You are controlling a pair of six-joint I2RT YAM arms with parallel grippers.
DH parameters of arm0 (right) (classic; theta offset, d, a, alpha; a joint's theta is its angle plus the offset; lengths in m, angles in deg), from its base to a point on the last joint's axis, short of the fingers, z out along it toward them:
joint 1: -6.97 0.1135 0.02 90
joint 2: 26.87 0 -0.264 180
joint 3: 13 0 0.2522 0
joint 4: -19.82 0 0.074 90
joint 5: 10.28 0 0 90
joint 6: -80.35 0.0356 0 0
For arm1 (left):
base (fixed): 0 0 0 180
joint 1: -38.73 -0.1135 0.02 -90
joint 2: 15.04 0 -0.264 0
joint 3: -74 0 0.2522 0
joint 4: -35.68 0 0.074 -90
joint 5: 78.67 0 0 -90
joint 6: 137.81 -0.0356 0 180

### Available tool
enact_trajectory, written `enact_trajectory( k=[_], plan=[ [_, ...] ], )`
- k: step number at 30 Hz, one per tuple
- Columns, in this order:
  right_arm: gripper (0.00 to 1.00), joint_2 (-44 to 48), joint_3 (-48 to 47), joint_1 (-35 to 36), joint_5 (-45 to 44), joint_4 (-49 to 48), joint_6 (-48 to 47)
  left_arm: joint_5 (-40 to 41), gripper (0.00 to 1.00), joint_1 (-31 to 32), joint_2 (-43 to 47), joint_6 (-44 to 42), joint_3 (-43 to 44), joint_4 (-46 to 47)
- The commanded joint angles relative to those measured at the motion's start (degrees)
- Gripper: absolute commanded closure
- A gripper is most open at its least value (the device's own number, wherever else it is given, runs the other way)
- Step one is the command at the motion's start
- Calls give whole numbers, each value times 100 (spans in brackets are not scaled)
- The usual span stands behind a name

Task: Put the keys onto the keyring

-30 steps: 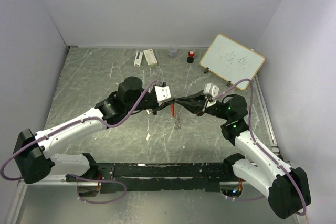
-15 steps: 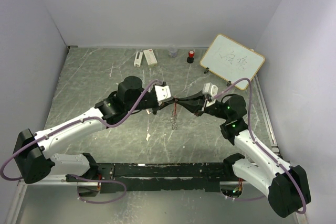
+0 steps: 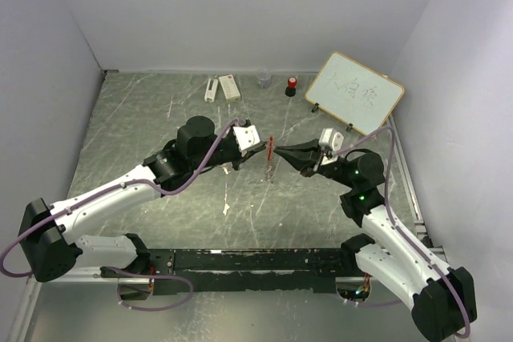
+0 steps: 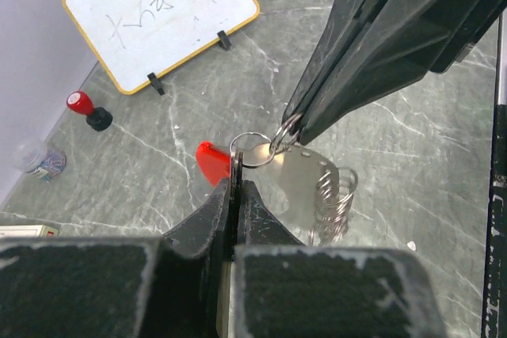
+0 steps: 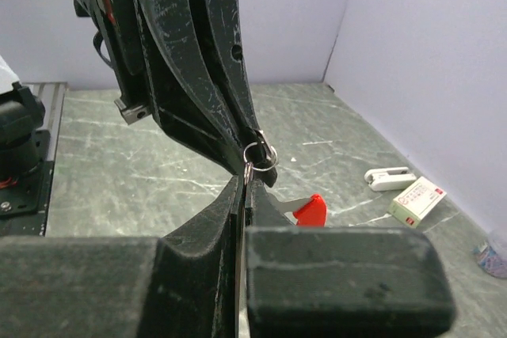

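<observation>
Honestly, the keyring (image 4: 250, 134) looks like thin, stiff, slippery wire, so left tool (image 4: 235, 184) and right tool (image 5: 243, 184), both pinched shut on its rim, seem well placed.

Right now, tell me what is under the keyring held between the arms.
Under the keyring hang its grey plate and a wire coil, with green marbled table below. The left fingers hide whatever lies directly beneath the red fob.
</observation>
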Motion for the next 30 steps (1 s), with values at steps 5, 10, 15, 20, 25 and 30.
enact_trajectory(
  k=[5, 10, 15, 20, 25, 30],
  plan=[
    [100, 240, 89, 47, -389, -499, 311, 244, 93, -40, 100, 135, -199, 423],
    [100, 204, 151, 47, -553, -782, 462, 142, 93, -42, 65, 152, -237, 459],
    [100, 121, 160, 49, -669, -994, 593, -3, 93, -42, 11, 162, -229, 532],
    [100, 16, 124, 47, -712, -1111, 702, -120, 93, -30, -23, 171, -192, 568],
    [100, -98, 25, 47, -777, -1097, 833, -131, 93, -34, 0, 112, -137, 528],
    [100, -201, -42, 47, -748, -1035, 844, -119, 93, -35, -1, 42, -48, 495]
  ],
)
